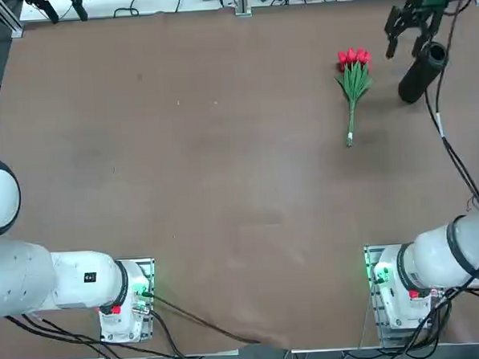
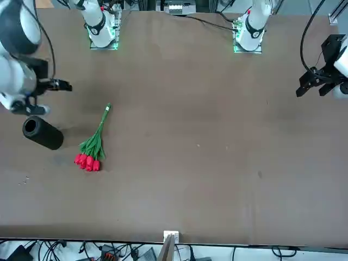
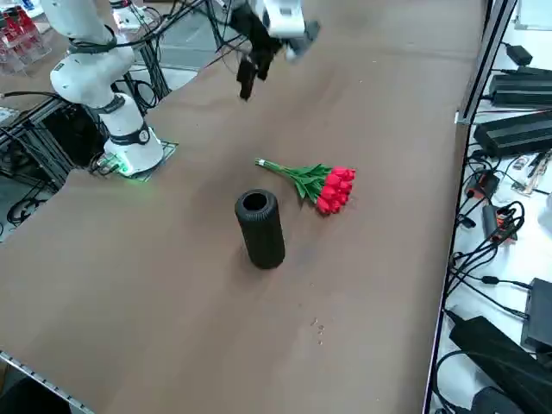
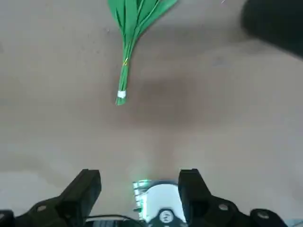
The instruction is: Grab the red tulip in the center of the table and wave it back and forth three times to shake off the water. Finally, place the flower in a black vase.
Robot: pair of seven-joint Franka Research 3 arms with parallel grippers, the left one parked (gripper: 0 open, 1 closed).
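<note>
Top view shows the tulip [image 1: 353,77] lying flat on the table [image 1: 207,173], in the far right part of the surface as the robot faces it. Its red heads point away from the robot and its thin stem trails back toward the robot's side. Just to its right stands the vase [image 1: 421,73], a black tube with its round mouth up, apart from the flower and not touching it.

The right gripper [image 1: 407,27] hangs in the air above the far right corner of the table, beyond the vase and close to it in this picture. Its fingers are spread and nothing sits between them. In the front view the gripper [image 2: 57,85] is at the left edge, above and behind the vase [image 2: 42,132], with the tulip [image 2: 92,145] lying to the vase's right, red heads toward the camera.

From the right side, the vase [image 3: 260,228] stands upright near the middle, the tulip [image 3: 315,183] lies just beyond it, and the gripper [image 3: 248,76] is raised well clear of both.

The wrist view looks down between the two parted fingers [image 4: 83,191] at bare table; the tulip's green stem [image 4: 124,71] with its pale tip lies ahead of them, and a dark blurred edge of the vase [image 4: 274,23] shows in one corner.
</note>
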